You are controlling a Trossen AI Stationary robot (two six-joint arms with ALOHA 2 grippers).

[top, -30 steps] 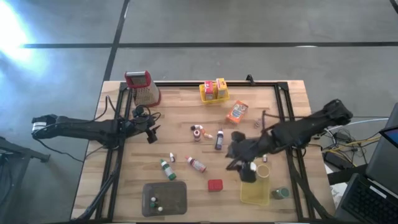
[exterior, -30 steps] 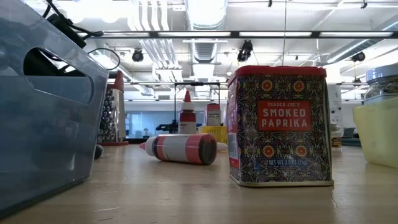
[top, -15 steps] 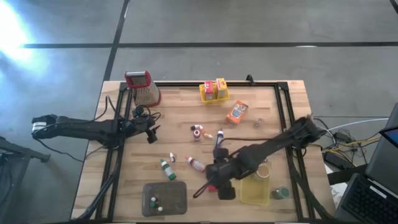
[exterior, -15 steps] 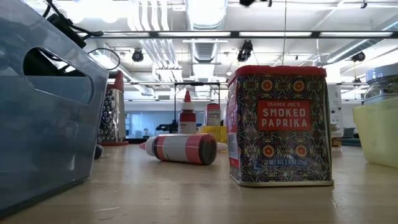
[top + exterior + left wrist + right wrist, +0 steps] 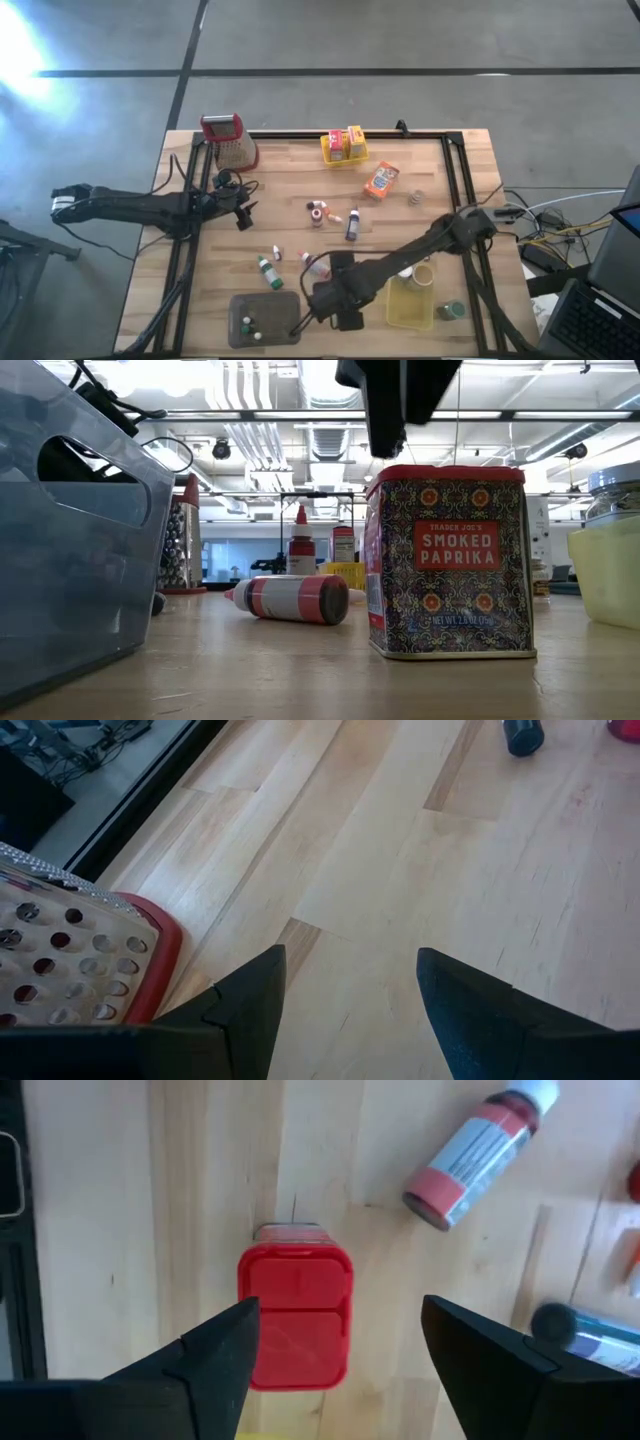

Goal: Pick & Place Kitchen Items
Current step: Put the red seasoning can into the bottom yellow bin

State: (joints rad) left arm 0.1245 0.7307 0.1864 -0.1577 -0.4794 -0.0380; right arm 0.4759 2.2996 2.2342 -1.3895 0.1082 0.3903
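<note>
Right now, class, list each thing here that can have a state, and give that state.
Red-lidded paprika tin: upright, not held.
Red-banded squeeze bottle: lying on its side.
Red-handled metal grater: standing upright.
Right gripper: open above the tin.
Left gripper: open, beside the grater.

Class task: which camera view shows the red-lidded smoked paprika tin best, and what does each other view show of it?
The low view: the red-lidded smoked paprika tin stands upright, label readable. The right wrist view shows only its red lid from above. In the high view the right arm covers it. The left wrist view misses it.
</note>
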